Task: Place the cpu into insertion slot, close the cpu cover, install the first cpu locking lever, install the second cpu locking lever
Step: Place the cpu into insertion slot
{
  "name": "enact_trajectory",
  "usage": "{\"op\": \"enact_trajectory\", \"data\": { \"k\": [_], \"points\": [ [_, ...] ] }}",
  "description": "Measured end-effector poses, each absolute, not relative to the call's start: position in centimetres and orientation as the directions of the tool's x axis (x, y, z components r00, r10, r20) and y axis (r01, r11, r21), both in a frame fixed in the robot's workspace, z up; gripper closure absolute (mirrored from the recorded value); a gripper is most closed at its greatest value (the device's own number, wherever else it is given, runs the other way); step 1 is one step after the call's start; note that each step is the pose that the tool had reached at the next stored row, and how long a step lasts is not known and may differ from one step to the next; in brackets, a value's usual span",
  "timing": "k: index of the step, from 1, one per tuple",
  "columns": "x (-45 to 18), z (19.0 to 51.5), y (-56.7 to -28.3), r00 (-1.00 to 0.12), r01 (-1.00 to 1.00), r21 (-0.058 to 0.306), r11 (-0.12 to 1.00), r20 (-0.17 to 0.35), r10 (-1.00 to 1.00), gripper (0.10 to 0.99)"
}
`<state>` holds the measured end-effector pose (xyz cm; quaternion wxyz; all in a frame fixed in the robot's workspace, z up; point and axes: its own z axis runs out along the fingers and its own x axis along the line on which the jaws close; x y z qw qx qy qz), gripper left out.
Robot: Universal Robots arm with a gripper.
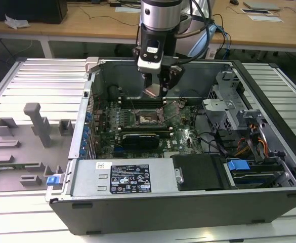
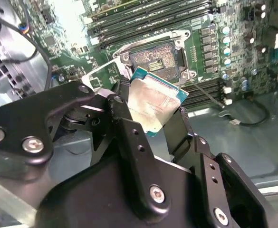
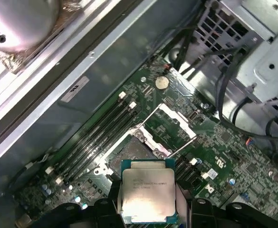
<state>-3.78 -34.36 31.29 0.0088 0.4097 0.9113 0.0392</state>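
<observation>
**Markings: nothing legible**

The black label (image 1: 131, 179) on the grey metal housing (image 1: 87, 182) carries white print and symbols, all unreadable. The same goes for the small sticker (image 1: 103, 165) beside it. Faint print lines on the cpu (image 3: 147, 195) face cannot be made out.

Exterior view: cam sits off my arm, raised, mid range, looking down across the slatted tabletop (image 1: 36, 71) into the open computer case (image 1: 188, 212). It takes in the whole case, w/ my gripper (image 1: 155, 92) over the motherboard (image 1: 183, 134). Both wrist cams ride right behind the gripper, v. close, aimed past it down at the board. Second wrist view looks over the black gripper links, frame tilted. First wrist view looks from a different side and catches more of the case wall (image 3: 81, 61). Both wrist views share the cpu (image 2: 153, 102) (image 3: 146, 192), insertion slot (image 2: 154, 59) (image 3: 129, 156), cpu cover (image 2: 98, 73) (image 3: 169, 126) & memory slots (image 2: 148, 19) (image 3: 100, 133). Exterior view shares the slot (image 1: 148, 119) too.
</observation>
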Motion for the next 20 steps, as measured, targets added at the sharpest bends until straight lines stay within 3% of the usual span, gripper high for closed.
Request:
{"op": "enact_trajectory", "data": {
  "k": [20],
  "points": [
    [-3.8, 29.6, -34.4, -0.256, 0.964, 0.079, 0.254, 0.016, 0.967, 0.549]
  ]
}}
